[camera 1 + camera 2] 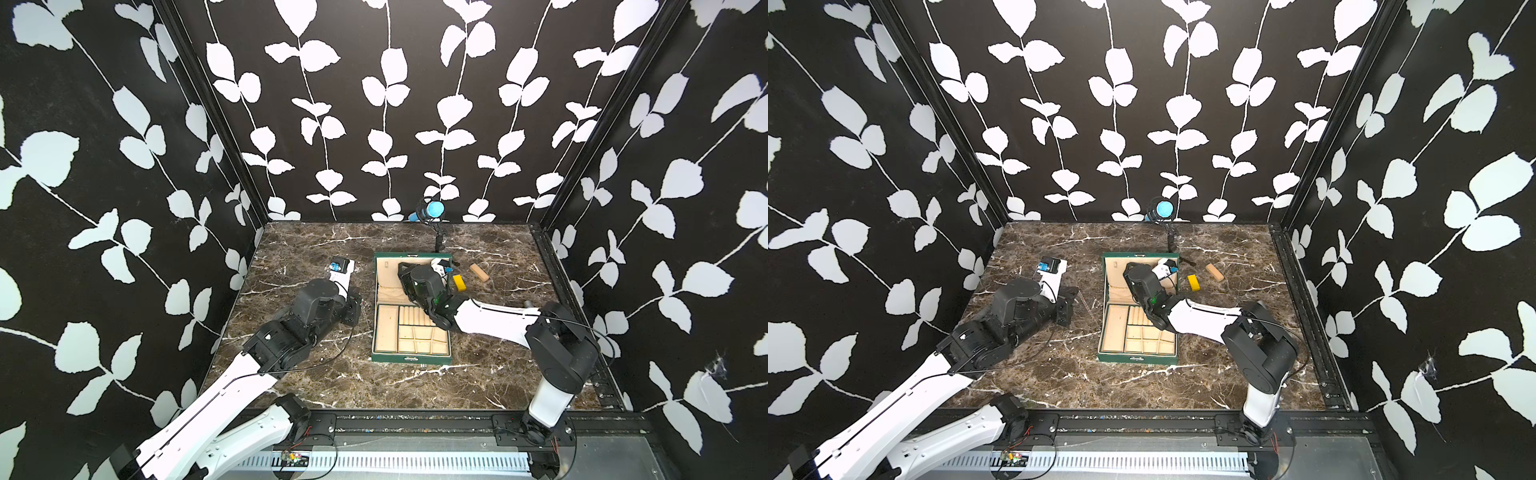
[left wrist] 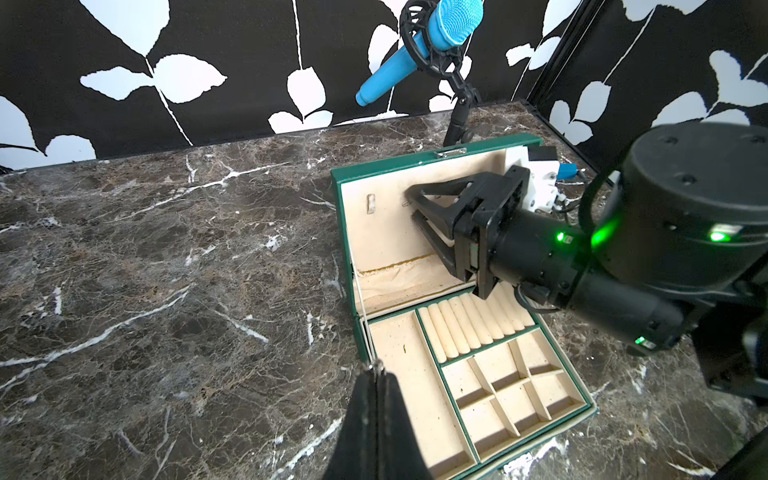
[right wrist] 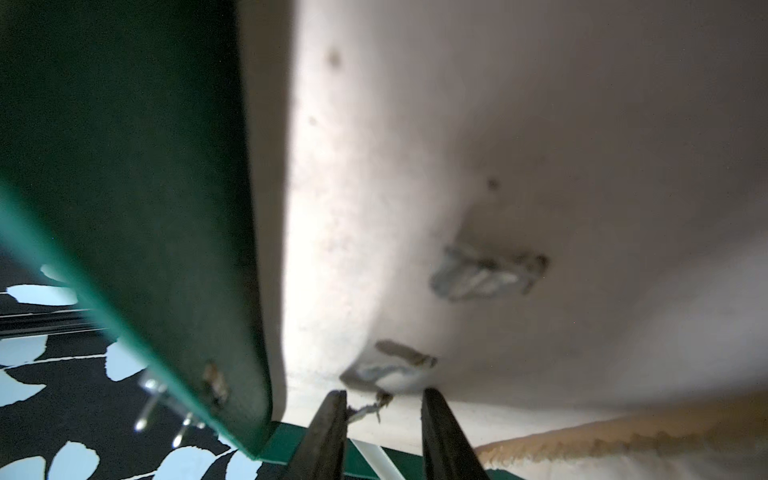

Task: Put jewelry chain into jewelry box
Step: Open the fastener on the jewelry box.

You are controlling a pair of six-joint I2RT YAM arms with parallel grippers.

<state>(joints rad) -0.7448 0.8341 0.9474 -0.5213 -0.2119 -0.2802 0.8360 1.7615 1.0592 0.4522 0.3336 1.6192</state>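
Jewelry chain (image 1: 1086, 308) in left claw (image 2: 376, 369)

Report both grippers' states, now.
Left gripper: jaws shut on the jewelry chain.
Right gripper: jaws open, holding nothing, inside the jewelry box lid.

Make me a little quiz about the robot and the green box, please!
1. True or false: the box is shut.
2. Which gripper pinches the chain? A) the left one B) the right one C) neither
3. Fill in: the right gripper points into the box's open ____.

Key: 1 false, the box is open. 2 A, the left gripper is shut on it beside the box. 3 lid.
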